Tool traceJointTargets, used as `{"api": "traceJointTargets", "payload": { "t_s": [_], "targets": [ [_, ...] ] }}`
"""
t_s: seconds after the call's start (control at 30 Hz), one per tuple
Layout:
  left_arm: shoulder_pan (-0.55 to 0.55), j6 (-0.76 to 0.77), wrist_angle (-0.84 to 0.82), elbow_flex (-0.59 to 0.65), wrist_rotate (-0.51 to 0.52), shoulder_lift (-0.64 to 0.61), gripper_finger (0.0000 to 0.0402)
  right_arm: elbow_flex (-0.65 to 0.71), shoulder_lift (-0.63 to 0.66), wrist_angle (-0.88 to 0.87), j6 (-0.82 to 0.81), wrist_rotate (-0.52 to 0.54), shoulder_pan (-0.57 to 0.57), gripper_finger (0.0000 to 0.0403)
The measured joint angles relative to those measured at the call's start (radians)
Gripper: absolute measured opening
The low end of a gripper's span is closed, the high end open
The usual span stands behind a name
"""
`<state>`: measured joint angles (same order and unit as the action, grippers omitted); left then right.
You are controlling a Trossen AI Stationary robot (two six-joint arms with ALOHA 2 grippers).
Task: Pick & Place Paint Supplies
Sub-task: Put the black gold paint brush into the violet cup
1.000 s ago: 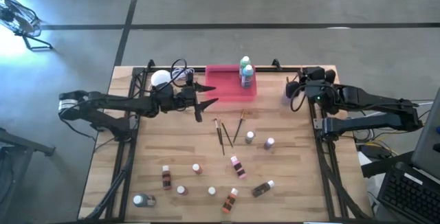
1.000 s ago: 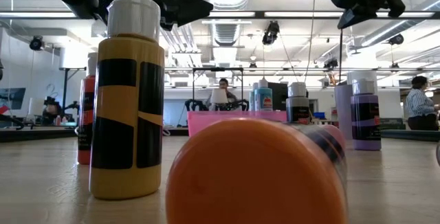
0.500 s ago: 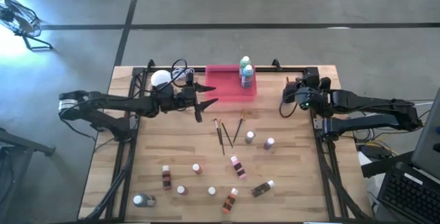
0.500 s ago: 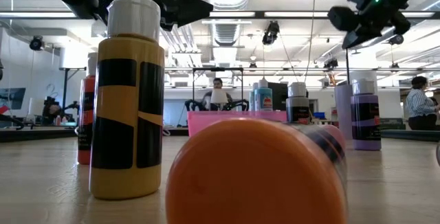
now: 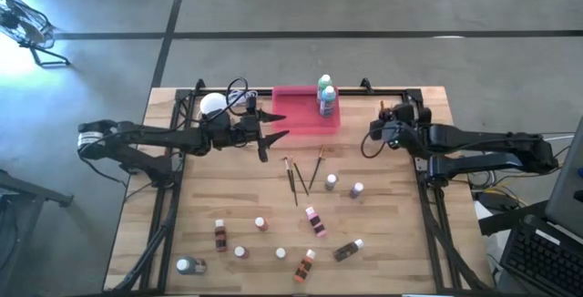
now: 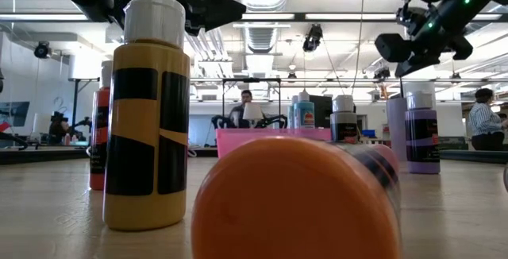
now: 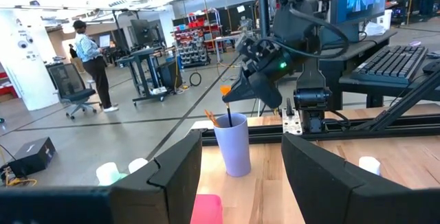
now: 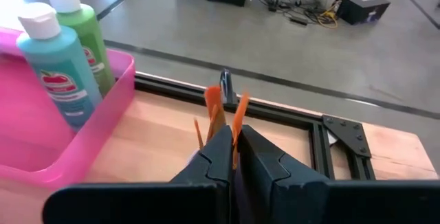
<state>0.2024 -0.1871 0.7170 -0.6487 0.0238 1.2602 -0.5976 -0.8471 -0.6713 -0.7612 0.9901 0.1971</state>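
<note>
Above table's right rear | right gripper (image 8: 232,148) jaws clamped on paintbrush (image 8: 218,110) | left gripper (image 7: 240,176) jaws apart

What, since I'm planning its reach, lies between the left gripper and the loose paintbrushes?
Nothing: in the high view only bare wooden tabletop separates the open left gripper from the paintbrushes.

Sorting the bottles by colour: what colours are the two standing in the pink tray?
One green bottle, one blue bottle, both white-capped; clearest in the right wrist view.
</note>
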Motion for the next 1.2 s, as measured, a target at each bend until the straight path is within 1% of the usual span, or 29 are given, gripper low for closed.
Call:
{"api": "traceJointTargets", "payload": {
  "t_s": [0.23,0.37,0.93,1.03,1.2],
  "targets": [
    [0.000,0.000,0.000,0.000,0.000,0.000,0.0207,0.050,0.000,0.045,0.000,-0.005,0.025,0.0013],
    [0.000,0.000,0.000,0.000,0.000,0.000,0.0207,0.066,0.000,0.058,-0.002,-0.028,0.042,0.0013],
    [0.000,0.000,0.000,0.000,0.000,0.000,0.0207,0.096,0.000,0.067,-0.040,-0.019,0.044,0.0015],
    [0.000,0.000,0.000,0.000,0.000,0.000,0.0207,0.096,0.000,0.066,-0.041,-0.027,0.044,0.0029],
    [0.000,0.000,0.000,0.000,0.000,0.000,0.0207,0.097,0.000,0.066,-0.051,-0.052,0.048,0.0078]
  ]
}}
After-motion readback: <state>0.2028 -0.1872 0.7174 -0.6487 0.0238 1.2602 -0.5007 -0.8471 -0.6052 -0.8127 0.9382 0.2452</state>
